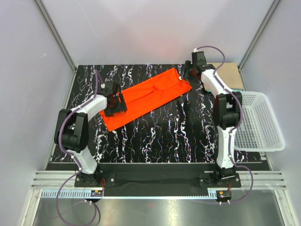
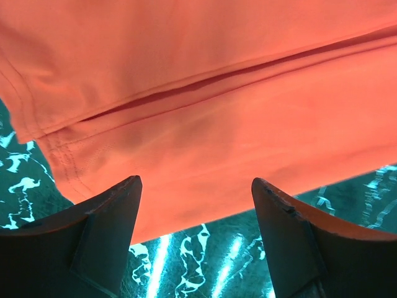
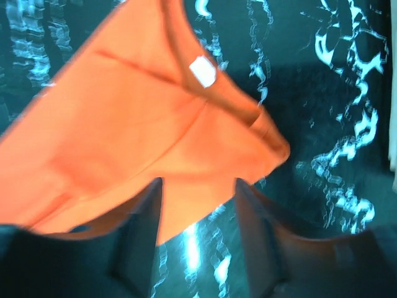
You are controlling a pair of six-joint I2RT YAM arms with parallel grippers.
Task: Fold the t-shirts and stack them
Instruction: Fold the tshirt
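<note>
Diagonally, the orange-red t-shirt (image 1: 150,96) lies between left hand (image 1: 116,106) and right hand (image 1: 186,73)

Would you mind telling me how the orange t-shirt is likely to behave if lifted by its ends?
Probably floppy: the orange t-shirt lies flat in folded layers, so it would likely sag between grip points. It looks thin, so probably light. Pushed, it may bunch rather than slide on the table.

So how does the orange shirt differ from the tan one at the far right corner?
The orange shirt is a long diagonal strip, folded only lengthwise, mid-table; the tan shirt is a compact folded rectangle, partly hidden behind the right arm. Both lie flat.
</note>
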